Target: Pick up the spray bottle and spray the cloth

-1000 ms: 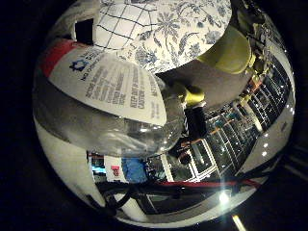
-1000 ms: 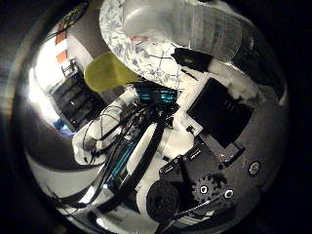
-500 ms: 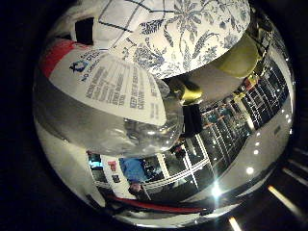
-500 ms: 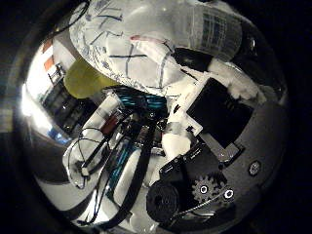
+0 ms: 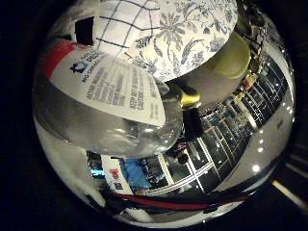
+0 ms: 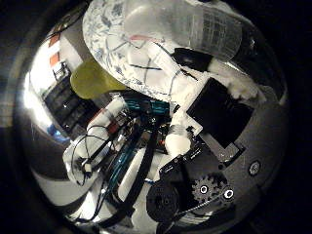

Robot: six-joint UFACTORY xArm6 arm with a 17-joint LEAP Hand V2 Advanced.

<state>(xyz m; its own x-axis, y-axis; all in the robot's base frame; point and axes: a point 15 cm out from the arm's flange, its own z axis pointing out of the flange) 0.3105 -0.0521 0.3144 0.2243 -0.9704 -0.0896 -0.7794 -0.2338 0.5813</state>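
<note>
The spray bottle (image 5: pixel 108 127) is clear, with a white, red and blue label, and it fills much of the little finger side view, close against my palm. A yellowish collar (image 5: pixel 190 96) and a dark part sit at its end. In the thumb side view the bottle (image 6: pixel 204 24) lies across my hand (image 6: pixel 214 114), whose white and black fingers curl up around it. Beyond the bottle spreads the cloth (image 5: pixel 185 33), white with a blue floral print and a grid-patterned part.
A yellow-green rounded object (image 5: pixel 233 57) lies right beside the cloth's edge. Dark shelving (image 5: pixel 226 139) and room lights show beyond it. The arm's white and teal body (image 6: pixel 131 146) reaches back behind my palm.
Both views have shifted as my hand moved. The cloth now fills more of each view and the yellow-green object sits further toward the edge. The bottle stays fixed against my palm.
</note>
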